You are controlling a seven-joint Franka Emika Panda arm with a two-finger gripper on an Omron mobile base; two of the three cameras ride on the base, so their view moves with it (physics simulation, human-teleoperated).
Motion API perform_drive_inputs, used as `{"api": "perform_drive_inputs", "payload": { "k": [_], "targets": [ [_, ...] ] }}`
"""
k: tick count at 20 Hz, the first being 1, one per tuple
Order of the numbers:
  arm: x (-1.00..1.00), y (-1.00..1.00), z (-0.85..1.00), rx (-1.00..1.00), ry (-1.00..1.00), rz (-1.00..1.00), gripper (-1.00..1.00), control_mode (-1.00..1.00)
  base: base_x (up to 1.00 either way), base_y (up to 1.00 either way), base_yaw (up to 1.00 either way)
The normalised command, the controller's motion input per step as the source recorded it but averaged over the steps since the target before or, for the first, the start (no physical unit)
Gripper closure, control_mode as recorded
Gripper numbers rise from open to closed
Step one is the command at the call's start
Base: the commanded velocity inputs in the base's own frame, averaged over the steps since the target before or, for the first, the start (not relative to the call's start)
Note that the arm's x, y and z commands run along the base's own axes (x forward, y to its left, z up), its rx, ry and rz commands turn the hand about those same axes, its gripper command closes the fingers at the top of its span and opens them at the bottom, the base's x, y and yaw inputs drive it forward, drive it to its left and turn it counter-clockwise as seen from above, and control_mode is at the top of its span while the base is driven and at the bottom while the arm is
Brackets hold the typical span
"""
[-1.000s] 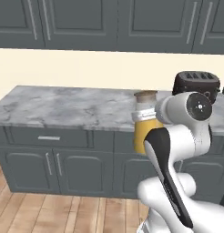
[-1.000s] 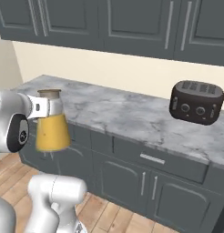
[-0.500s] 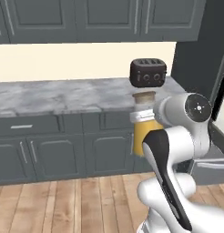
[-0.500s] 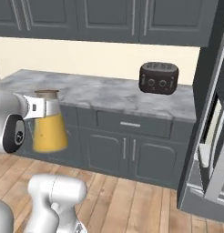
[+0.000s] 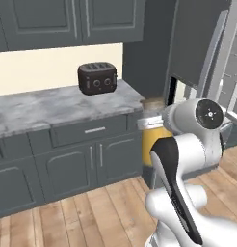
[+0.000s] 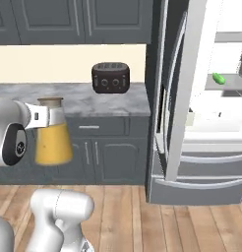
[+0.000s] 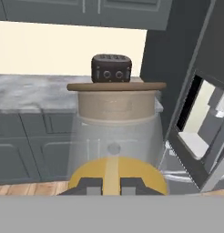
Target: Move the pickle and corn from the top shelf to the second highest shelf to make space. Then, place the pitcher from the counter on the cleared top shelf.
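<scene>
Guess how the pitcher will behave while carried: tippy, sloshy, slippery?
The pitcher looks tall with a wide base, so it is probably stable once set down. Its orange liquid fills the lower body, so it likely sloshes and feels heavy. The gripper clamps only the thin handle, so it may swing.

A black toaster (image 5: 97,78) sits on the marble counter (image 5: 53,108), while the orange-yellow pitcher (image 5: 153,132) hangs off it, partly behind the white arm.

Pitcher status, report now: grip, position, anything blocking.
Gripper shut on orange-yellow lidded pitcher. Pitcher upright, off the grey marble counter. Open white fridge to the right; green pickle on a shelf inside.
</scene>
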Motion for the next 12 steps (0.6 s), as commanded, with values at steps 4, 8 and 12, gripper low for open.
{"api": "perform_drive_inputs", "payload": {
  "k": [4, 8, 12],
  "targets": [
    [0.00, 0.00, 0.00, 0.00, 0.00, 0.00, 1.00, 1.00, 0.00, -0.67, -0.37],
    [0.00, 0.00, 0.00, 0.00, 0.00, 0.00, 1.00, 1.00, 0.04, -0.72, -0.31],
    [0.00, 0.00, 0.00, 0.00, 0.00, 0.00, 1.00, 1.00, 0.16, -0.72, -0.21]
  ]
}}
